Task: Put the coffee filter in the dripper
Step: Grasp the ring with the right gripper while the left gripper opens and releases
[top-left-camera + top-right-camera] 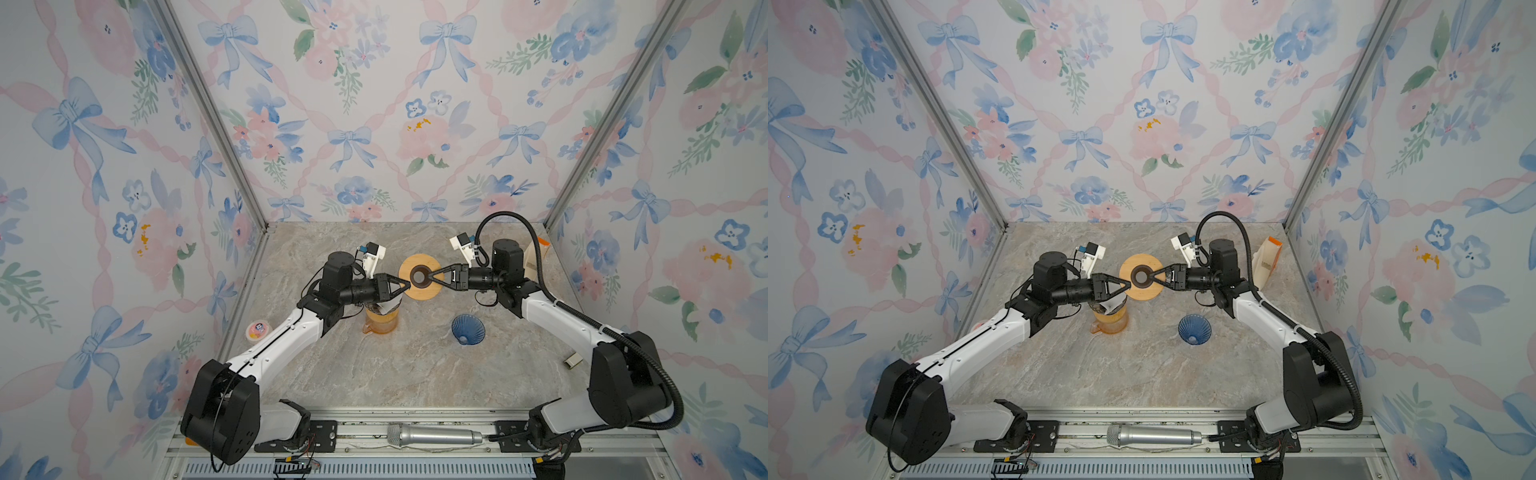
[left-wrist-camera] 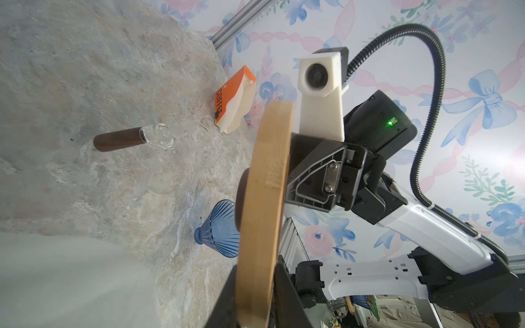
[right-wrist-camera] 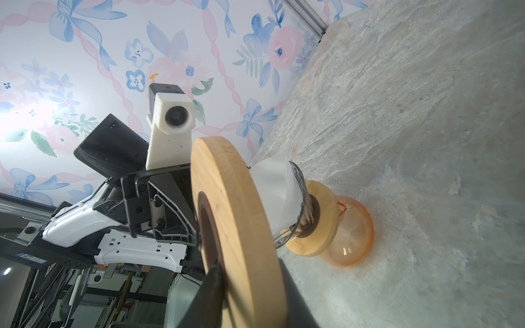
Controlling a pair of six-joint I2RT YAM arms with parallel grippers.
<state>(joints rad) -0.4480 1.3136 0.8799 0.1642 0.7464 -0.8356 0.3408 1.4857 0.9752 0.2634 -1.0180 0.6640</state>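
Wooden disc (image 1: 420, 261) with a dark central ring, held clear of the marble worktop (image 1: 415, 374): the left gripper (image 1: 408, 285) and the right gripper (image 1: 432, 275) clamp its rim from opposite sides, and each wrist view shows jaws against both faces. White coffee filter (image 3: 272, 184) sits in a clear glass dripper (image 3: 301, 187) with a wooden collar, atop the orange carafe (image 1: 380, 324) just beneath the left gripper. Blue dripper (image 1: 468, 328) rests well apart on the worktop nearer the right arm, and an orange-topped filter box (image 1: 1268, 259) stands at the far right edge.
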